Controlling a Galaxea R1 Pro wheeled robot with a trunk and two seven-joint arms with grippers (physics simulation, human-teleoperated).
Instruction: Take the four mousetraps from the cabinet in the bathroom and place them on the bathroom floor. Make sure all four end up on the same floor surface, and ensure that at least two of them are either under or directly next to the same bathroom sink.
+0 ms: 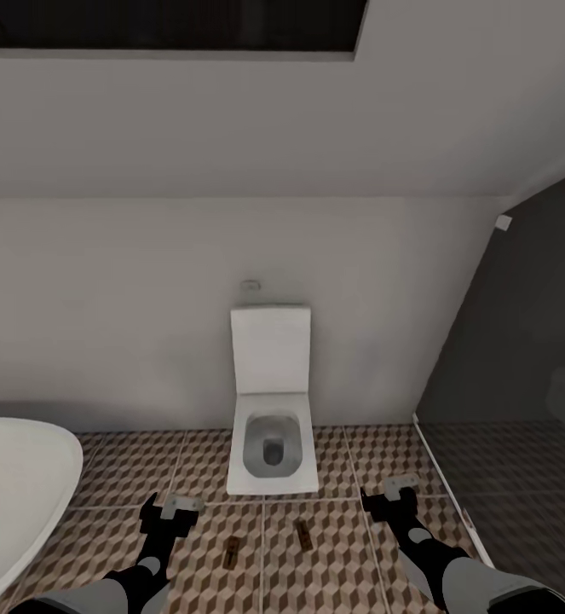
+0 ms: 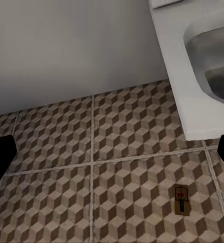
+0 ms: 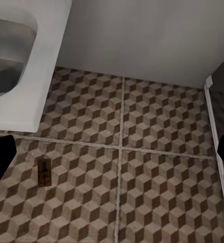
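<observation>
Here, two mousetraps (image 1: 231, 553) (image 1: 302, 534) lie flat on the bathroom floor (image 1: 333, 563), between the left gripper (image 1: 170, 514) and right gripper (image 1: 390, 499); both grippers are spread wide and hold nothing. Past them stands a white toilet (image 1: 271, 409). A white tub (image 1: 18, 486) is cut off at the left edge.

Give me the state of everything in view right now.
Left mousetrap: flat on the floor tiles, in front of the toilet.
Right mousetrap: flat on the tiles, free of both arms.
Toilet: lid up, bowl open.
Left end effector: open, empty.
Right end effector: open, empty.
</observation>
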